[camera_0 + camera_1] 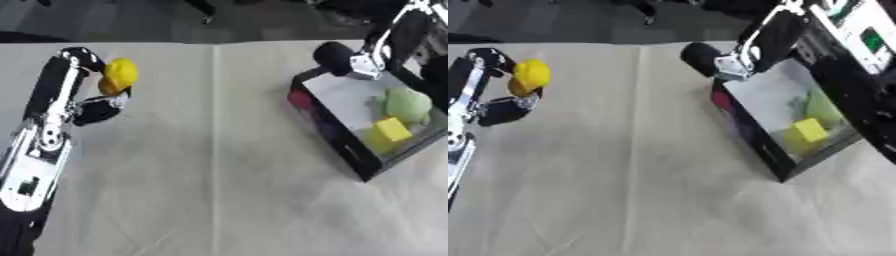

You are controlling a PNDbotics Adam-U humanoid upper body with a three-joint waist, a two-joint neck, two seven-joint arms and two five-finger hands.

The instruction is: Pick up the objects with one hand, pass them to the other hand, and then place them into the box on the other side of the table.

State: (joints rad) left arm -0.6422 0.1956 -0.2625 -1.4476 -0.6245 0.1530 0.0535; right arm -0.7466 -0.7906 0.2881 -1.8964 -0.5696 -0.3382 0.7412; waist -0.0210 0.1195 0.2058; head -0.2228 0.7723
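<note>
A yellow rounded object (118,75) with an orange underside is held up over the far left of the table, and my left hand (96,109) is curled round it, fingers over its top and thumb below. The black box (338,138) with clear walls stands at the right. Inside lie a green object (408,104) and a yellow block (391,130); something red (300,98) shows at its left wall. My right hand (703,58) hovers at the box's far left corner, a dark rounded shape.
Pale cloth covers the table, with a straight seam (213,150) running down the middle. Dark floor lies beyond the far edge (175,42). My right arm (842,75) hangs over the box's far side.
</note>
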